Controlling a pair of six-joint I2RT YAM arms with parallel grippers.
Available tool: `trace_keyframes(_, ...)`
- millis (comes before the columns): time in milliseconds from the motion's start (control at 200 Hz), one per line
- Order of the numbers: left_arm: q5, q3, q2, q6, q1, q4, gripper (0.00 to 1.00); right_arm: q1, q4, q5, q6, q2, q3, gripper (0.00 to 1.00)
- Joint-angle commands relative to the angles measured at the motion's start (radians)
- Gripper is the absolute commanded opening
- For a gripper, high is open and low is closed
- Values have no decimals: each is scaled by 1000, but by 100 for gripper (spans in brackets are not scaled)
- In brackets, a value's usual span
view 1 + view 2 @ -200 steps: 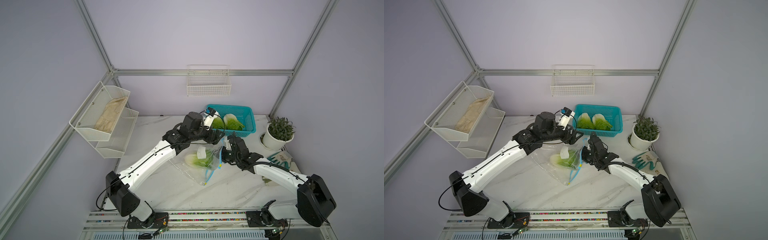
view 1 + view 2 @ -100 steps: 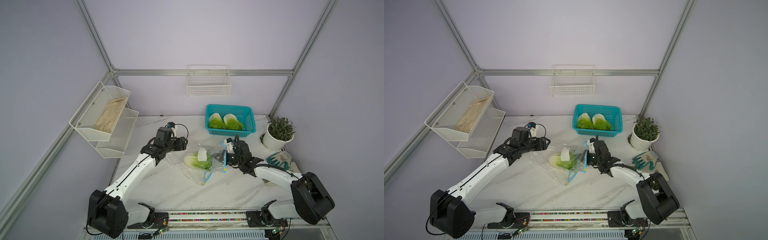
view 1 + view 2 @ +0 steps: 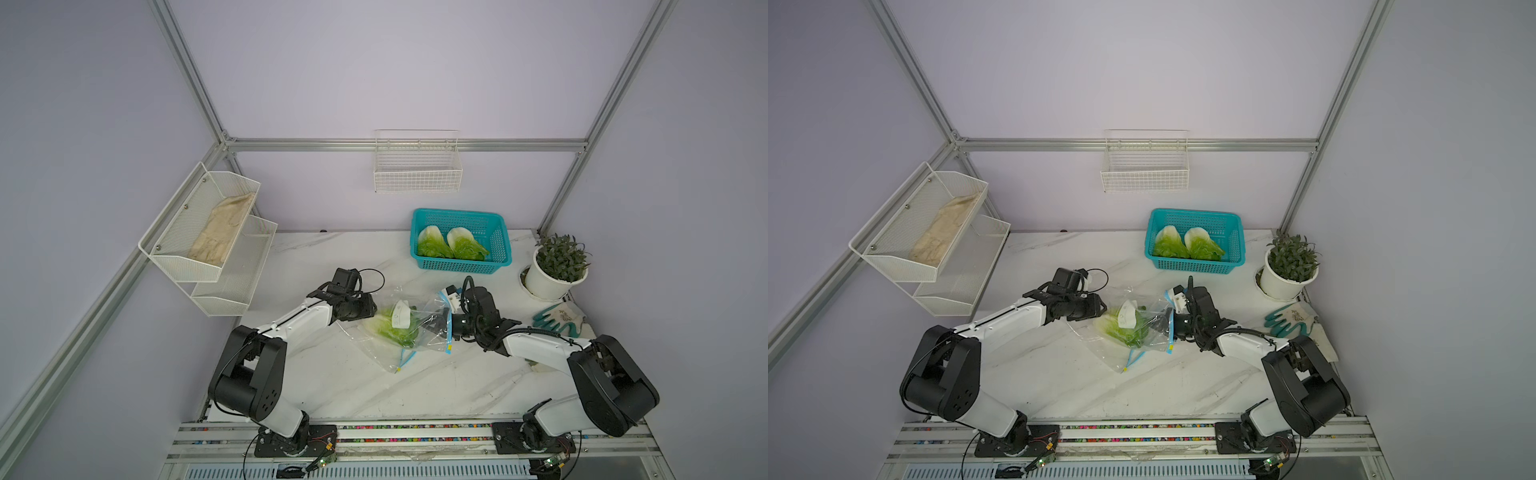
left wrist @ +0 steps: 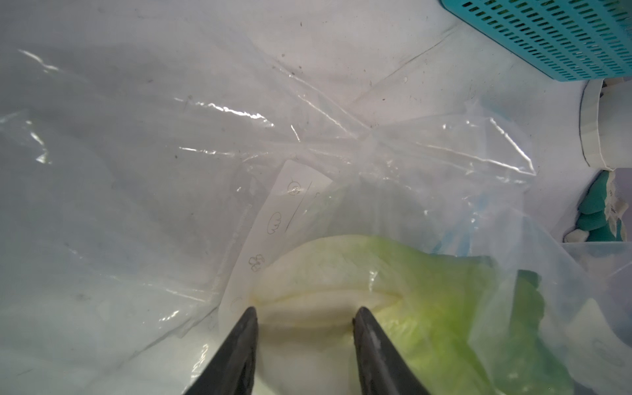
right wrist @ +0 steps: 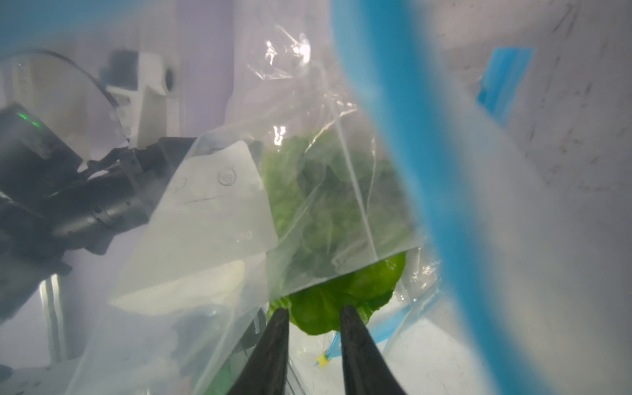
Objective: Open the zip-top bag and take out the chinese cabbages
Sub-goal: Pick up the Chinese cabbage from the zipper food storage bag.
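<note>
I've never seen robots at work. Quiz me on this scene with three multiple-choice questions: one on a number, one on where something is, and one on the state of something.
1. How many cabbages lie in the basket? A one; B two; C four.
2. Where is the third cabbage? A in the basket too; B lifted in the air; C in the bag on the table.
3. The bag's mouth is: A zipped shut; B open; C knotted.

Answers:
1 B: two heads lie side by side in it.
2 C: its green leaves show through the clear plastic.
3 B: the right gripper reaches in past the blue zip strip to bare leaf.
</note>
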Motion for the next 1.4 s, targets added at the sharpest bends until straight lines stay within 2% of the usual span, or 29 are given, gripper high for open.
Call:
trace_keyframes(0, 39, -51, 13, -34, 1, 74, 40, 19, 23, -9, 17, 21, 9, 32)
trace_keyframes(245, 52, -78, 33, -48, -11, 105, 27, 81, 73, -32, 26, 78, 47, 37)
trace_keyframes(500, 49, -83, 19, -32, -11, 104, 25, 85, 87, 13, 12, -43, 20, 45)
trace_keyframes(730, 52, -83, 24, -32, -11, 104, 25, 85, 116, 5, 25, -88, -7, 46)
trace_keyframes(890, 58, -82, 17, -34, -11, 104, 24, 95, 105, -9, 33, -4, 29, 46)
trace_keyframes(1175, 76, -83, 5, -40, -11, 109, 24, 134, 135, 39, 51, 215, 156, 45)
trace_keyframes(1225, 77, -80, 0, -42, -11, 108, 24, 135, 130, 33, 48, 255, 183, 39)
trace_keyframes(1275, 72, -82, -12, -42, -12, 109, 27, 134, 127, 27, 43, 276, 196, 27)
trace_keyframes(1380, 44, -103, -60, -54, 7, 108, 49, 112, 115, 24, 19, 272, 190, 1)
trace_keyframes(1395, 43, -107, -67, -57, 13, 109, 52, 108, 112, 19, 11, 270, 188, 0)
